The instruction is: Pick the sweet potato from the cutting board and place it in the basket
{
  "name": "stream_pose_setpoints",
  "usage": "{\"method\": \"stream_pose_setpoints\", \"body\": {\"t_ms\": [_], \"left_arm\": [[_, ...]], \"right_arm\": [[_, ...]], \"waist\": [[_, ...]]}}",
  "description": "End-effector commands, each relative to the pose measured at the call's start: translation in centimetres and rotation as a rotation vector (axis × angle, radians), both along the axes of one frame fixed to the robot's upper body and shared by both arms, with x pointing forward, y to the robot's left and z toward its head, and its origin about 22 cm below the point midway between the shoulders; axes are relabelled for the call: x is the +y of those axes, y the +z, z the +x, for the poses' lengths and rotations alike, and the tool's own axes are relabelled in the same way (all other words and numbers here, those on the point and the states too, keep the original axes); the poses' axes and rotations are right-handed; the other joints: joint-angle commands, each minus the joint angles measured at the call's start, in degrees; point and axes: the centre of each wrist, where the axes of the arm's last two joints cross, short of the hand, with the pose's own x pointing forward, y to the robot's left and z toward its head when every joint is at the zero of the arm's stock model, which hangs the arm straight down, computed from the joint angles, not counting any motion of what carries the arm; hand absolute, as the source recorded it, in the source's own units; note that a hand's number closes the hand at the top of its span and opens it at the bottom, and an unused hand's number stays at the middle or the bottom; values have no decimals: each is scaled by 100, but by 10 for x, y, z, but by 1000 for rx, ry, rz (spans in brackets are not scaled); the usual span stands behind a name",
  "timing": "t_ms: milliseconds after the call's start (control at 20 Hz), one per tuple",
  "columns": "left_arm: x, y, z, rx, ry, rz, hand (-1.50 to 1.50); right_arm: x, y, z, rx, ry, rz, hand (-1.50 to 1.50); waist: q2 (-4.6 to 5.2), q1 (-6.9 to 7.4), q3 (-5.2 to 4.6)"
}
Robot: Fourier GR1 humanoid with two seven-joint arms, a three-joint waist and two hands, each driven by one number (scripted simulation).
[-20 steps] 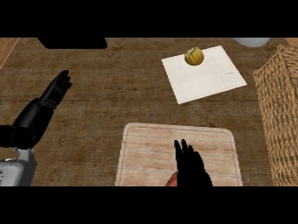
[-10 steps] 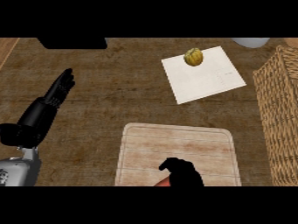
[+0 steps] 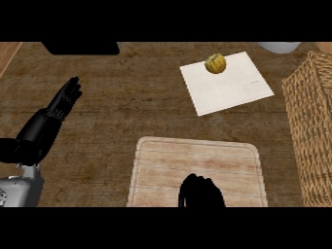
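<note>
Sweet potato not visible, presumably hidden under the right hand [image 3: 201,190], curled at the cutting board's [image 3: 197,160] near edge; basket [image 3: 325,131] lies right; left hand [image 3: 61,104] rests open, far left.

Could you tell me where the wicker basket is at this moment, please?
In the head view, the wicker basket stands along the counter's right edge, just right of the cutting board and the white sheet.
</note>
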Motion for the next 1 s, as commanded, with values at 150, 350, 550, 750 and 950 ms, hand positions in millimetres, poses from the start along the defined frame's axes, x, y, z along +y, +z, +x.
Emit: {"method": "stream_pose_setpoints", "body": {"t_ms": [150, 350, 550, 750, 950], "left_arm": [[4, 0, -4, -8, 14, 15, 0], [-2, -9, -8, 17, 10, 7, 0], [6, -4, -7, -7, 28, 14, 0], [-4, -2, -1, -8, 27, 7, 0], [1, -5, -3, 17, 30, 4, 0]], "right_arm": [[-56, -16, -55, -42, 178, -88, 150], [-127, 2, -88, -115, 319, -104, 150], [-156, 21, -102, -178, 258, 42, 150], [-144, 55, -114, -254, 218, 305, 150], [-133, 102, -120, -430, 196, 539, 150]], "waist": [[22, -37, 24], [-6, -163, 31], [27, -98, 28], [22, -150, 30], [6, -208, 30]]}}
